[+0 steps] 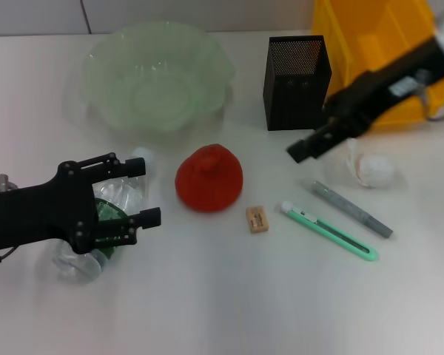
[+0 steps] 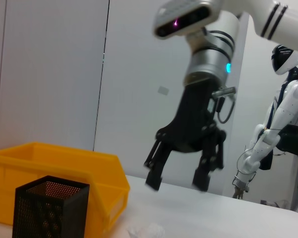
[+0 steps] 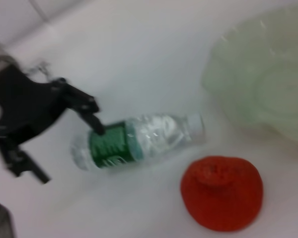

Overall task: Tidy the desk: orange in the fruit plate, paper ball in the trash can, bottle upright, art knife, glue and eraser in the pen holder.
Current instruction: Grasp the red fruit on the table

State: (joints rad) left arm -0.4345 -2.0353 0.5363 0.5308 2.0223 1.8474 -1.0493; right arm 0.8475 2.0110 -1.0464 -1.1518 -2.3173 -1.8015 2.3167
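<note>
A clear bottle (image 1: pixel 111 211) with a green label lies on its side at the near left. My left gripper (image 1: pixel 143 191) is open and hovers above it; the right wrist view shows the bottle (image 3: pixel 134 141) with that gripper (image 3: pixel 64 148) at its base end. The orange (image 1: pixel 209 177) sits mid-table in front of the green fruit plate (image 1: pixel 159 74). My right gripper (image 1: pixel 305 148) hangs open above the table, between the black mesh pen holder (image 1: pixel 296 70) and the paper ball (image 1: pixel 374 168). The eraser (image 1: pixel 257 219), green art knife (image 1: pixel 329 231) and grey glue stick (image 1: pixel 351 208) lie near the front.
The yellow trash can (image 1: pixel 377 44) stands at the back right, just behind the pen holder. In the left wrist view the right gripper (image 2: pixel 176 181) hovers over the table beside the trash can (image 2: pixel 64 168) and pen holder (image 2: pixel 49 206).
</note>
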